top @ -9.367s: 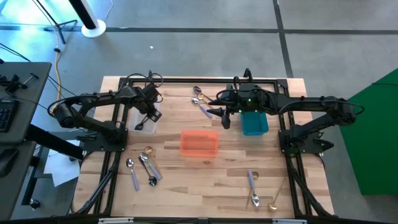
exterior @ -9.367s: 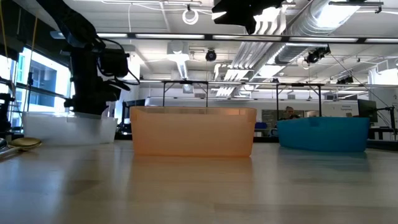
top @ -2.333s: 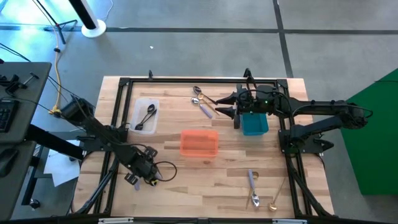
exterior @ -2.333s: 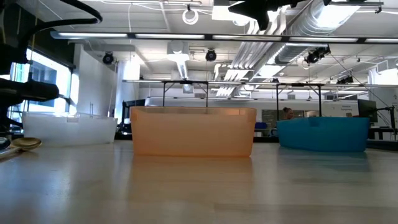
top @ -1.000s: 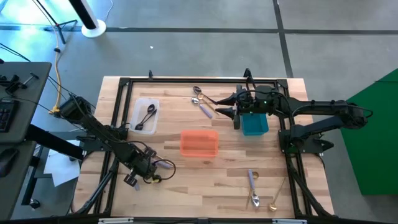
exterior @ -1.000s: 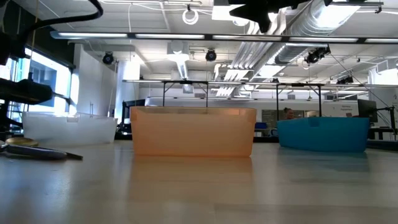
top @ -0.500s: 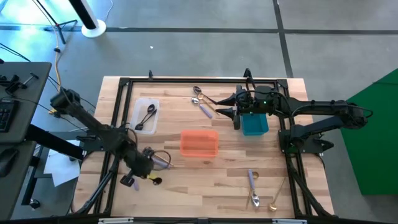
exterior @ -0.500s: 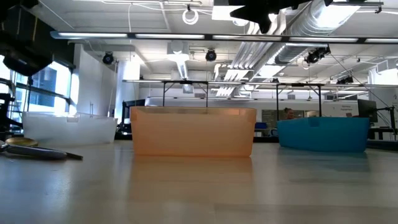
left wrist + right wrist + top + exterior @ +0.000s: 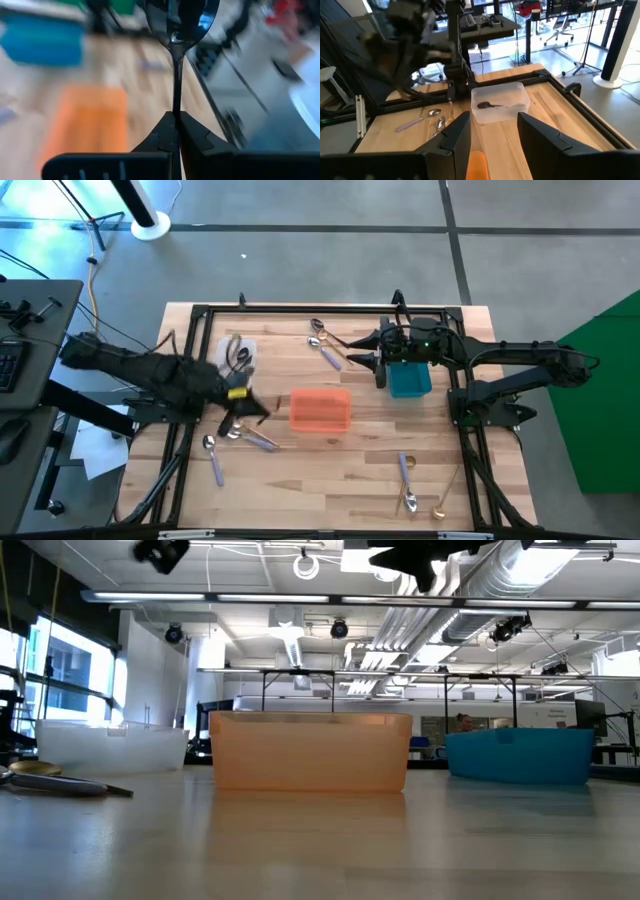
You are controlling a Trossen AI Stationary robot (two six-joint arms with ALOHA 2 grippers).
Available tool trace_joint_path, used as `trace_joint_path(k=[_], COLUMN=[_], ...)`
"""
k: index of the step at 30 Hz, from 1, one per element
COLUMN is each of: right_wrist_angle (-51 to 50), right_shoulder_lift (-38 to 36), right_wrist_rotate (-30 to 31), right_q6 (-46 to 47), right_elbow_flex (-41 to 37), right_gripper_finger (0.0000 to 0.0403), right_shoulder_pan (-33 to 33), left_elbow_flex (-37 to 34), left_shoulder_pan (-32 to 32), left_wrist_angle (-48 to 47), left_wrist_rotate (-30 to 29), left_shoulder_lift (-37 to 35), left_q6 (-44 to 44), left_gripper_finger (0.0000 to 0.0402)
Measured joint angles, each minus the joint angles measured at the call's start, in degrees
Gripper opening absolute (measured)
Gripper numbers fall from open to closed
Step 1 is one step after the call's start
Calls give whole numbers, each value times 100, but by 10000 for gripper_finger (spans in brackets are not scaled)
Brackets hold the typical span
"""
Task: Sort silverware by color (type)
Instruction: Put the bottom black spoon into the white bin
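Left end effector (image 9: pixel 176 131) clenched on glossy black spoon (image 9: pixel 179 30), mid-air near clear plastic bin (image 9: pixel 236 364) holding two black spoons. Right end effector (image 9: pixel 491 131) released above teal bin (image 9: pixel 409 380). Most spoons unsorted on desk (image 9: pixel 340 470).

An orange bin (image 9: pixel 320 409) sits between a clear bin (image 9: pixel 236 363) and a teal bin (image 9: pixel 409 378).

The counter (image 9: pixel 340 465) was pale wood in planks, smooth with a soft sheen, edged by a matt black metal frame (image 9: pixel 300 309). The left tool (image 9: pixel 175 131) was matt dark plastic, clamped on a glossy black spoon (image 9: pixel 180 20) whose bowl mirrored the lights. The clear bin (image 9: pixel 500 102) looked like frosted translucent plastic, the orange bin (image 9: pixel 310 750) translucent too, and the teal bin (image 9: pixel 520 755) opaque and smooth. The lavender-handled spoon (image 9: pixel 405 480) had a polished metal bowl.
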Motion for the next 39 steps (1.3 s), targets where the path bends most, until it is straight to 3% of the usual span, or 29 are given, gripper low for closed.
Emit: trace_joint_path(k=[5,15,23,39], right_wrist_angle=[280,848,877,877], right_shoulder_lift=[0,0,0,0], right_wrist_rotate=[-37,-193,-139,-84], right_q6=[82,198,195,59], right_elbow_flex=[1,1,1,1], right_gripper_finger=[146,146,146,146], right_shoulder_pan=[3,109,322,388], left_elbow_flex=[14,16,16,16], left_shoulder_pan=[954,2276,2396,2392], left_wrist_angle=[1250,3262,3790,3828], left_wrist_rotate=[109,1366,1566,1565], left_shoulder_lift=[148,1011,1534,1538], left_q6=[272,117,98,150], left_gripper_finger=[0,0,0,0])
